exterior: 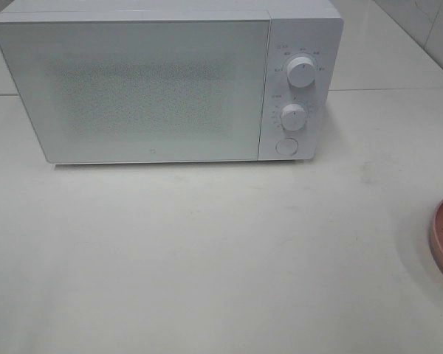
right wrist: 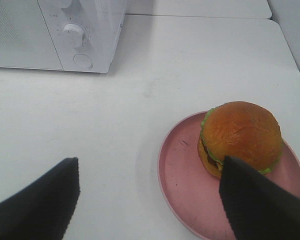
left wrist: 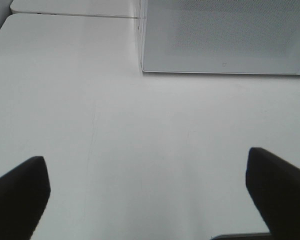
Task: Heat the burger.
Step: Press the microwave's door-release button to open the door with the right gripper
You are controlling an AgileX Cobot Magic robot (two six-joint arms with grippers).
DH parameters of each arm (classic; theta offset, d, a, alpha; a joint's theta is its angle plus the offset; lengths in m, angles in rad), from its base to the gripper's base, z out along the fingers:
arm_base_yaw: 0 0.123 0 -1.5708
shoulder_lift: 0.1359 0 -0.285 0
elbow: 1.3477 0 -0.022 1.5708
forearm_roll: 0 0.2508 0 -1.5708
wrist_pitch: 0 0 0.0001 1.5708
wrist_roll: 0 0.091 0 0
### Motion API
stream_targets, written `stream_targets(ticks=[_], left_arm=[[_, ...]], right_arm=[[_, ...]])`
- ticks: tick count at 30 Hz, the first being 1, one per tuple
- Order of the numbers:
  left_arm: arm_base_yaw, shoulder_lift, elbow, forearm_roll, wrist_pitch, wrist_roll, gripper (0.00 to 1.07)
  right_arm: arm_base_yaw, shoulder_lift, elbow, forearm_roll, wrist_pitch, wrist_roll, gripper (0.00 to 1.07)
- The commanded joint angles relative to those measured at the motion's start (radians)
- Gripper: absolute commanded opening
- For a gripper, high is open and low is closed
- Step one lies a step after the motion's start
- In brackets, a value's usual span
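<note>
A broad white table (exterior: 207, 258) with a smooth, faintly scuffed matte top filled the room's working area. At its back stood a boxy white microwave oven (exterior: 148, 88) with rounded corners, its door shut, the flat door panel speckled with a fine dotted mesh. To the right of it, near the table's right edge, lay a round pink plate (right wrist: 180, 175), shallow, with a low raised rim and a few dark marks on its dull surface.

The left gripper (left wrist: 145, 165) hung over bare table in front of the oven, its two black, wedge-shaped fingers spread wide and holding nothing. The right gripper (right wrist: 150, 162) hovered beside the plate, its jaws likewise wide and empty; one dark finger overlapped the plate's edge in the wrist view.

The round burger (right wrist: 240, 137) sat on the plate, off-centre: a glossy, domed golden-brown bun, a frill of green lettuce, a dark patty showing at the side.

Smallest were the oven's two round white knobs (exterior: 301, 68) and the round button (exterior: 286, 146) beneath them.
</note>
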Motion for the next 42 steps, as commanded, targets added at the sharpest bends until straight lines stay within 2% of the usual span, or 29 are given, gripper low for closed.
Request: stream_targets(ticks=[1, 42], left_arm=[[-0.001, -0.022, 0.001, -0.003, -0.014, -0.002, 1.00], [-0.001, -0.022, 0.001, -0.003, -0.014, -0.002, 1.00]], right_arm=[[-0.002, 0.045, -0.007, -0.005, -0.054, 0.006, 0.75], [-0.002, 0.620, -0.002, -0.005, -0.643, 0.002, 0.75]])
